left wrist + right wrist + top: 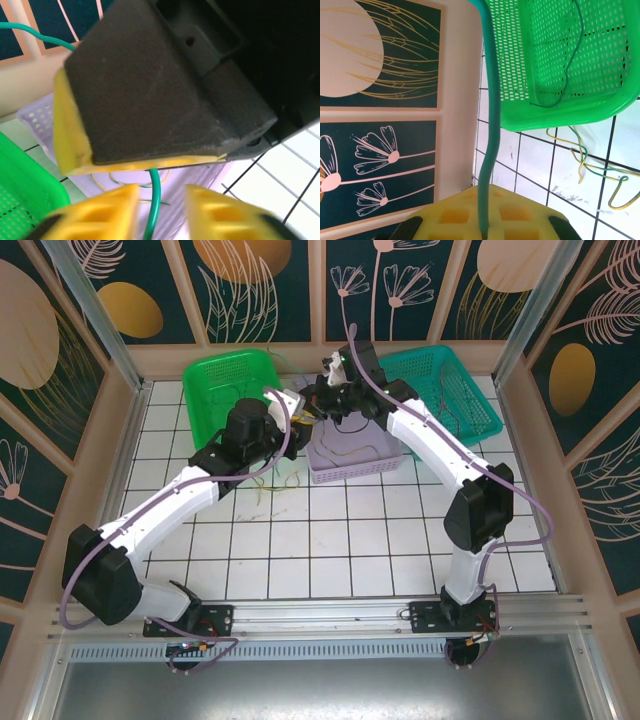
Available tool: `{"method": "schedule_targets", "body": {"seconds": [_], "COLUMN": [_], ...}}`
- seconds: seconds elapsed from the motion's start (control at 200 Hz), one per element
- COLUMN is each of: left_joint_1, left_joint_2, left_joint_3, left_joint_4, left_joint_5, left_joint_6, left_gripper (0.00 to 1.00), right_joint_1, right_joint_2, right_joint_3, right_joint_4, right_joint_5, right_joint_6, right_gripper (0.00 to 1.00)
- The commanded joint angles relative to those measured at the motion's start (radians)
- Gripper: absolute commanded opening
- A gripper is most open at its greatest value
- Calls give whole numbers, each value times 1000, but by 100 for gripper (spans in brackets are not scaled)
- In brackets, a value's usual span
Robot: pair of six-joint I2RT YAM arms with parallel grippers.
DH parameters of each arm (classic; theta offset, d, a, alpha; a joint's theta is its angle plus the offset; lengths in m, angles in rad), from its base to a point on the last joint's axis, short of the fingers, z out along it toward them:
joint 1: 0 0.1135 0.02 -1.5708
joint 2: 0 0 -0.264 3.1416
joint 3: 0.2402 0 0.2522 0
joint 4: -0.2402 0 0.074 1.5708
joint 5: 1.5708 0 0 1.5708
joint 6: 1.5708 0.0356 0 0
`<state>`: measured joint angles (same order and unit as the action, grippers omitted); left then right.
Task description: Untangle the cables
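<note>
My right gripper [487, 232] is shut on a green cable [492, 125], which rises out from between its yellow fingers. In the top view the right gripper [320, 405] hangs over the back left corner of the lilac basket [350, 468]. My left gripper [300, 407] meets it there from the left. In the left wrist view the same green cable [155, 200] drops from under the right gripper's yellow fingers [70, 130]. It passes through the gap of my left gripper [161, 212], whose blurred jaws stand apart on either side without touching it. More thin cables [270, 480] lie on the tiles.
A bright green basket [230, 390] stands at the back left with a dark green wire [570, 65] in it. At the back right is a teal basket [450, 390]. Yellow-green wires [580, 160] lie loose on the white tiles beside the green basket. Frame walls close in the table.
</note>
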<state>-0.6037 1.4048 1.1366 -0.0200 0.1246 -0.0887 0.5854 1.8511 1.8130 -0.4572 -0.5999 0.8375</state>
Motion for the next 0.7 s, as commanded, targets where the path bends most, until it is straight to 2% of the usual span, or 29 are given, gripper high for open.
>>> {"method": "schedule_targets", "body": {"seconds": [0.0, 0.165, 0.265, 0.355, 0.37, 0.48, 0.696], "left_joint_1": [-1, 0, 19, 66, 73, 129, 243], "left_joint_2": [1, -31, -46, -48, -46, 1, 173], "left_joint_3": [31, 22, 5, -2, 0, 65, 257], "left_joint_4": [10, 29, 32, 22, 17, -79, -266], "left_joint_5": [-58, -130, -128, -103, -98, -83, -141], "left_joint_6": [15, -31, -52, -66, -65, -45, -65], "left_gripper": [0, 0, 0, 0, 0, 0, 0], "right_joint_1": [4, -2, -22, -33, -61, -113, -182], "right_joint_2": [-9, -27, -84, -172, -186, -282, -420], "right_joint_3": [10, -1, -43, -117, -128, -198, -317], "right_joint_4": [-3, -11, 23, 75, 80, 90, 58], "right_joint_5": [-15, -9, 24, 75, 81, 130, 199], "right_joint_6": [23, 10, 2, -3, -5, -29, -85], "right_gripper": [0, 0, 41, 57, 59, 65, 66]}}
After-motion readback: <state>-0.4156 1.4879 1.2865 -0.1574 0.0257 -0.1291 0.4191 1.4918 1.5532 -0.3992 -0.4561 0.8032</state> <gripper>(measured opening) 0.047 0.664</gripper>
